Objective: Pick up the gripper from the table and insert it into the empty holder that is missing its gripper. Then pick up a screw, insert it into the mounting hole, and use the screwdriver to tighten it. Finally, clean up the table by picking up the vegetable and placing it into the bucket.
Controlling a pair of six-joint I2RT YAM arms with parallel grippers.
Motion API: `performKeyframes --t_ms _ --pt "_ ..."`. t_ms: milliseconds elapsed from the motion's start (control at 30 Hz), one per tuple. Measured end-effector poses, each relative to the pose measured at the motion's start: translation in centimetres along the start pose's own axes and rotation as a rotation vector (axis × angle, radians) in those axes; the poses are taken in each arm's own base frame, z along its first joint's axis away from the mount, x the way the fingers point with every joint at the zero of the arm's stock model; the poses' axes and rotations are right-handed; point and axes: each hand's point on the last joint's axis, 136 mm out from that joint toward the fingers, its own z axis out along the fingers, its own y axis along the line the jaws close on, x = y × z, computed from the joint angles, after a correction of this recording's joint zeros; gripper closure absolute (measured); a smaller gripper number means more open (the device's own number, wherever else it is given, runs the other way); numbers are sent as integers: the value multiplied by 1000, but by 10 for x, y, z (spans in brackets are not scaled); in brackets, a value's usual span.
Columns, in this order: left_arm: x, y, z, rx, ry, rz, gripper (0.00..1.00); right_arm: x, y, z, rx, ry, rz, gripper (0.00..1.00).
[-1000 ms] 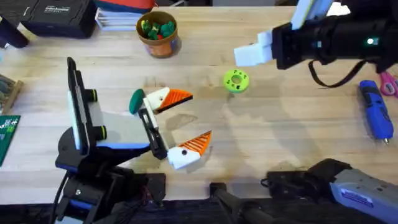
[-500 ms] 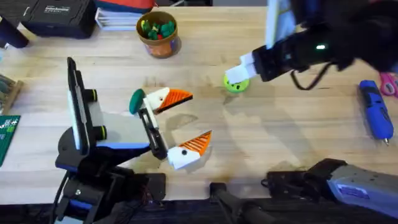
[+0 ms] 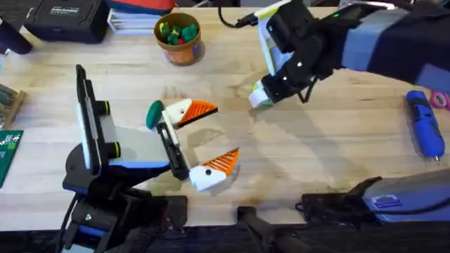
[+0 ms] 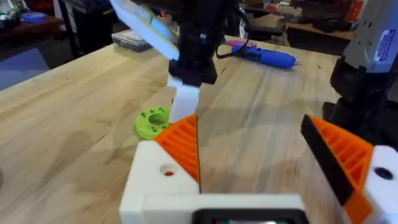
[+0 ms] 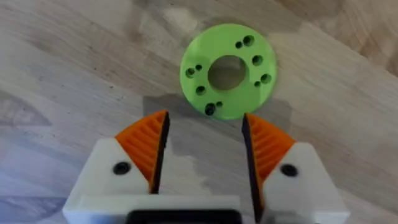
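My left gripper [image 3: 218, 135] rests low over the table [image 3: 316, 161] at centre left, open, with orange ribbed pads on both white fingers and nothing between them [image 4: 249, 143]. The dark green vegetable [image 3: 155, 114] lies against the base of its far finger. The orange-brown bucket [image 3: 180, 35] stands at the back with small coloured toys inside. The blue screwdriver [image 3: 425, 124] lies at the far right [image 4: 264, 56]. My right gripper [image 3: 261, 96] has reached across to mid-table and is open [image 5: 205, 134]. The loose gripper, the holder and the screw are out of view.
A lime-green disc with holes [image 5: 228, 70] lies flat just beyond my right fingertips and also appears in the left wrist view [image 4: 152, 122]. Pink scissors [image 3: 440, 95] lie by the screwdriver. A black case [image 3: 63, 17] sits at the back left.
My right arm has swung left from the table's right side and come down over the lime-green disc. The left arm, vegetable and screwdriver have not moved.
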Motion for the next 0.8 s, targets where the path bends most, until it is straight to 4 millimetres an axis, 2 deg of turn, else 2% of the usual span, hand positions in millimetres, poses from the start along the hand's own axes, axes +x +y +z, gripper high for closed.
performKeyframes --t_ms 100,200,267,500,667,800 --pt "0 0 0 0 0 0 15 -2 0 11 5 12 -1 410" --pt "0 0 0 0 0 0 15 -2 0 19 7 25 -4 453" --pt "0 0 0 0 0 0 15 -3 -2 24 19 26 -4 521" --pt "0 0 0 1 0 0 15 -8 -6 24 43 6 -4 771" --pt "0 0 0 1 0 0 15 -7 -8 24 55 9 -4 849" --pt "0 0 0 2 0 0 15 -3 -9 23 58 30 -5 851"
